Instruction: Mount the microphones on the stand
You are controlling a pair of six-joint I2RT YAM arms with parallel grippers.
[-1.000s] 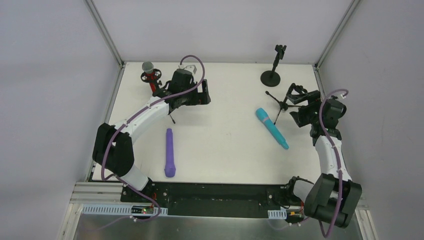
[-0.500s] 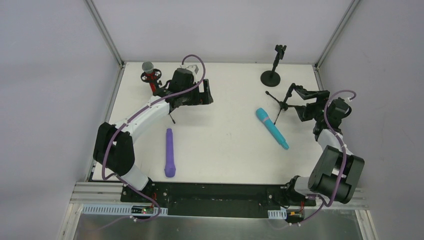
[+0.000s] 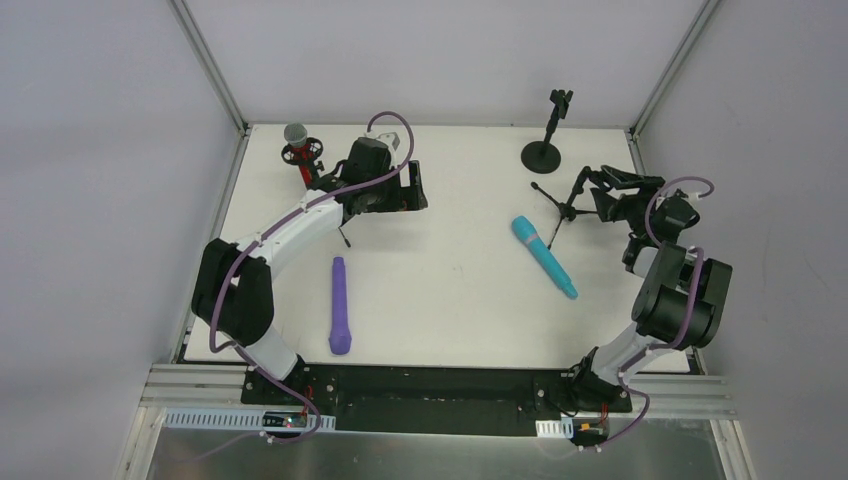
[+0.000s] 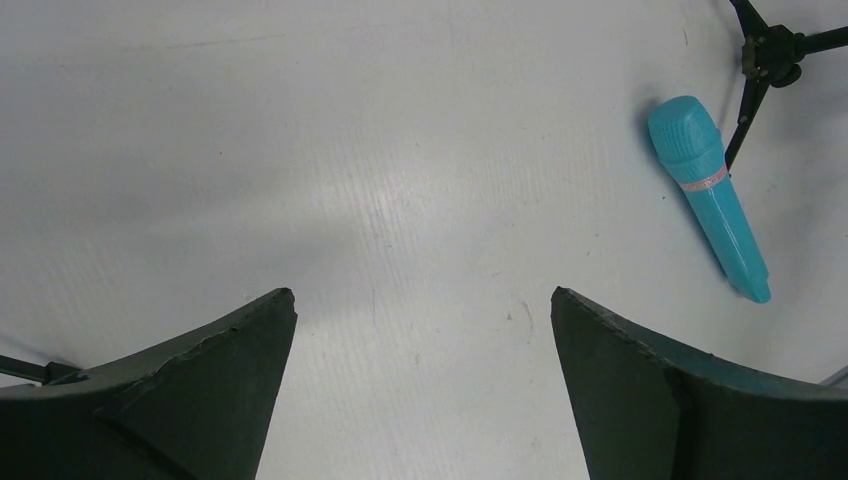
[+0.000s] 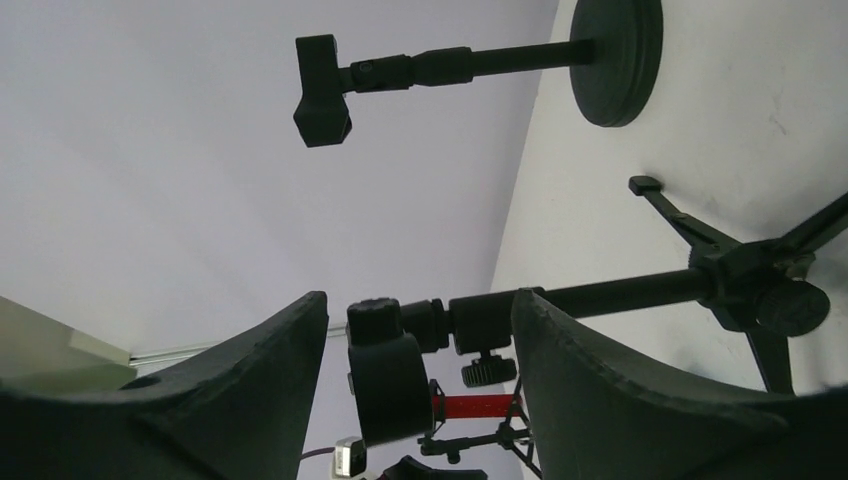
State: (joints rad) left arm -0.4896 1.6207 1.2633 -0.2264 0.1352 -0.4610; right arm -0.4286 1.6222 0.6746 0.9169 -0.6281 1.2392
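Red microphone, grey mesh head up, sits in a black stand at the far-left corner of the white table. Left gripper just right of that stand. Purple microphone lies flat, near left. Cyan microphone lies flat and diagonal, centre-right. Round-base stand upright, far right. Right gripper at the top of the tripod stand, whose legs are just beside the cyan microphone's head.

We see a robotics lab cell: a white table boxed in by plain grey panels, aluminium frame posts and a slotted cable duct.
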